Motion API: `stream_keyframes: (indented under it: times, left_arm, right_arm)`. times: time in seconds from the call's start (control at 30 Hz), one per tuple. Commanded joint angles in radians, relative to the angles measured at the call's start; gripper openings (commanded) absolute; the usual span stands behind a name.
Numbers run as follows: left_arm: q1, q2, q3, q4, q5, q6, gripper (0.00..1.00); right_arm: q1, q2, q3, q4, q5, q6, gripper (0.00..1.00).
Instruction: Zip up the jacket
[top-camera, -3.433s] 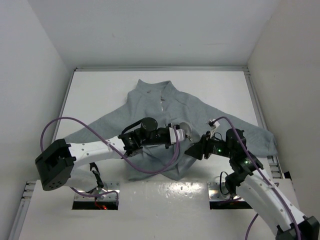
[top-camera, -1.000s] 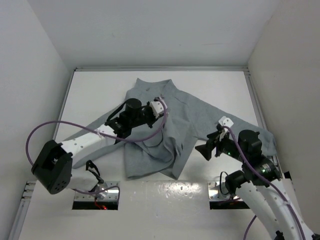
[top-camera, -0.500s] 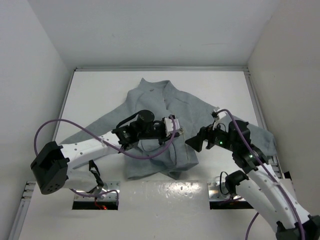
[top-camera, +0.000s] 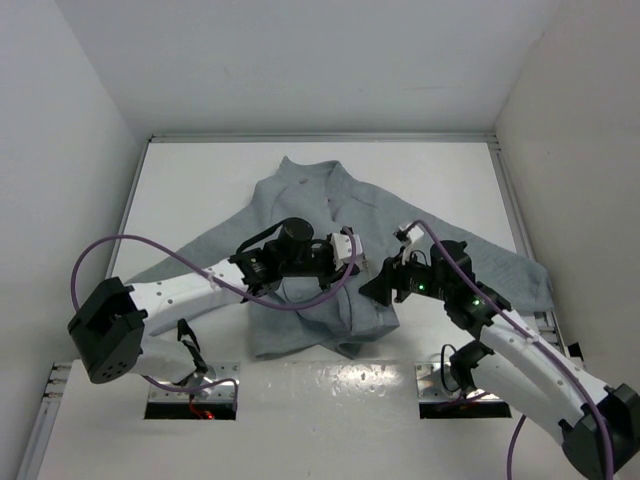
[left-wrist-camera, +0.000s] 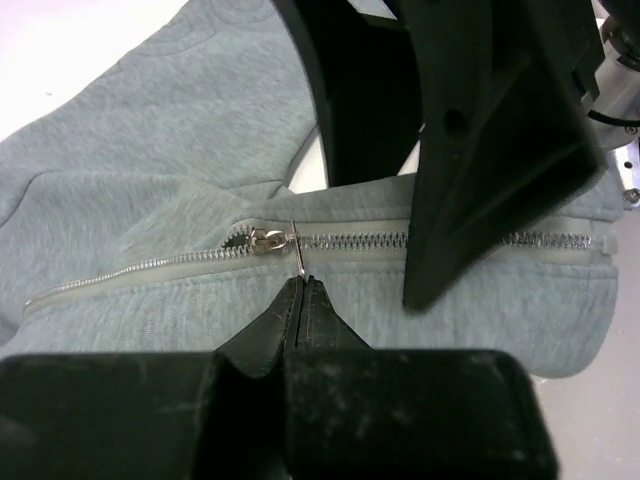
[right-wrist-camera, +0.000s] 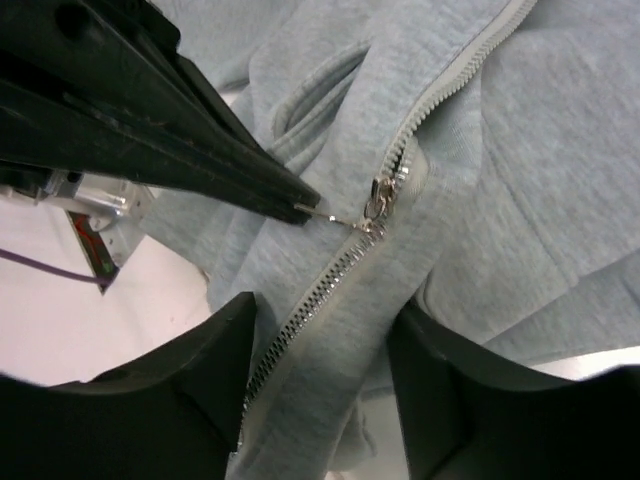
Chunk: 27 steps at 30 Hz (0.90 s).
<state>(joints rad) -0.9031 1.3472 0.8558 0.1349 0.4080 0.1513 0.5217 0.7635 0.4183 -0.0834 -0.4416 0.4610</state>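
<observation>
**3 cams, all meeting at the zipper pull**

Top ext: fixed, high & behind the arm bases, looks down & fwd over the whole table (top-camera: 190, 190); farthest view. L wrist: v. close, looks along the left gripper (left-wrist-camera: 302, 282) at the zipper pull (left-wrist-camera: 297, 257). R wrist: also close, looks past the right gripper (right-wrist-camera: 320, 330) from the opposite side. Wrist views share the pull, zip teeth & each other's fingers.

The surface (top-camera: 200, 175) is white and flat. White walls stand around it: a left wall (top-camera: 60, 180), a right wall (top-camera: 580, 150) and a far wall (top-camera: 320, 60). At the near edge lie a left metal plate (top-camera: 165, 403) and a right metal plate (top-camera: 430, 385). A small red bit (top-camera: 203, 412) shows on the left metal plate.
</observation>
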Motion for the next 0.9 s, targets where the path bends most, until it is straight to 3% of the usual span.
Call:
stream_keyframes:
  times: [0.0,0.13,0.27,0.7,0.87]
  left_arm:
    - [0.015,0.001,0.035,0.014,0.046,-0.03,0.0]
    - [0.015,0.001,0.035,0.014,0.046,-0.03,0.0]
    - [0.015,0.001,0.025,0.034,0.046,-0.03,0.0]
    - [0.015,0.03,0.043,0.034,0.055,-0.03,0.0]
    - [0.015,0.03,0.043,0.043,0.055,-0.03,0.05]
  right_arm:
    - [0.009,0.0,-0.033,0.108,0.009,-0.037,0.39]
    - [0.012,-0.042,-0.081,0.183,0.004,-0.061,0.14]
    - [0.035,-0.073,-0.11,0.214,0.004,-0.125,0.06]
    - [0.049,-0.102,-0.104,0.206,-0.006,-0.183,0.03]
    - [0.061,-0.099,-0.107,0.209,-0.012,-0.18,0.03]
